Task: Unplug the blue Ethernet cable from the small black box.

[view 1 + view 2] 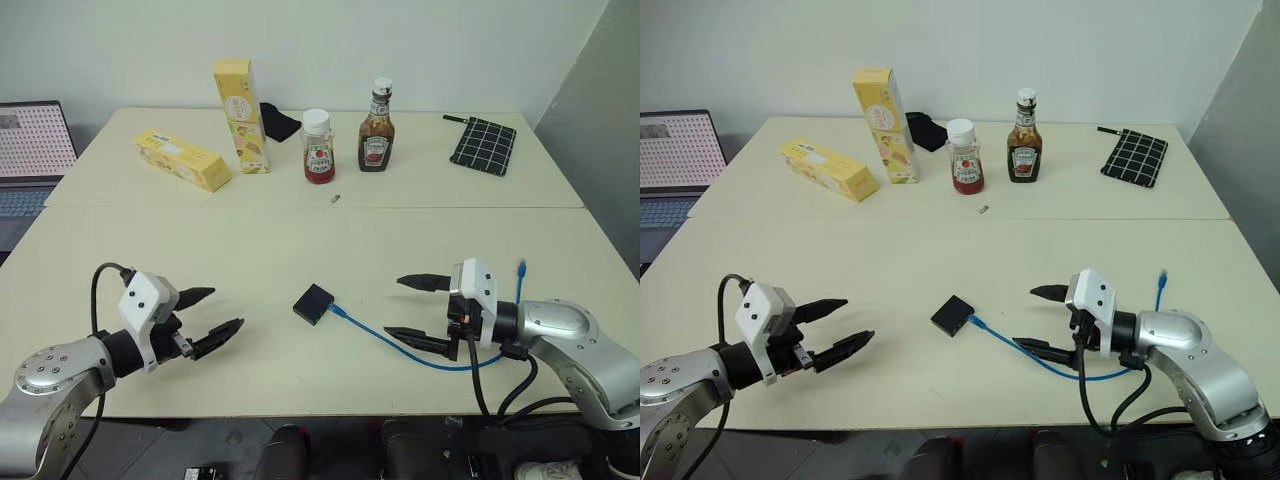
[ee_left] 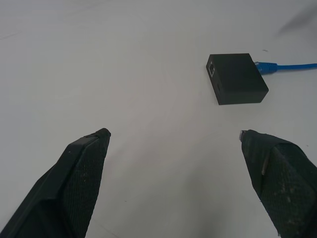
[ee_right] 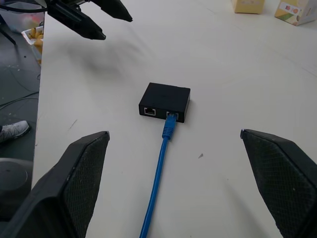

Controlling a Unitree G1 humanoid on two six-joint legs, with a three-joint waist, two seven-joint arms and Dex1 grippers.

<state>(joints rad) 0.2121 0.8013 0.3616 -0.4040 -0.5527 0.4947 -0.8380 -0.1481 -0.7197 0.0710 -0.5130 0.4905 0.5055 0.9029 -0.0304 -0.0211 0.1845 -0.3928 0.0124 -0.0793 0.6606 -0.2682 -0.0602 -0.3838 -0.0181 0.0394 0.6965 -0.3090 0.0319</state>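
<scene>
The small black box (image 1: 313,303) is seen low in the middle of the frame, flat on the bench (image 1: 300,240), between the two grippers. The blue Ethernet cable (image 1: 420,356) is plugged into the box's lower-right side — its long line runs right, under the right gripper (image 1: 417,310), then up to a loose plug. So the cable is nearer the right arm. The left gripper (image 1: 207,317) is well apart, at lower left. Both grippers are spread wide, w/ nothing held. Bottles, yellow boxes etc. are far back — nothing is in the way.
</scene>
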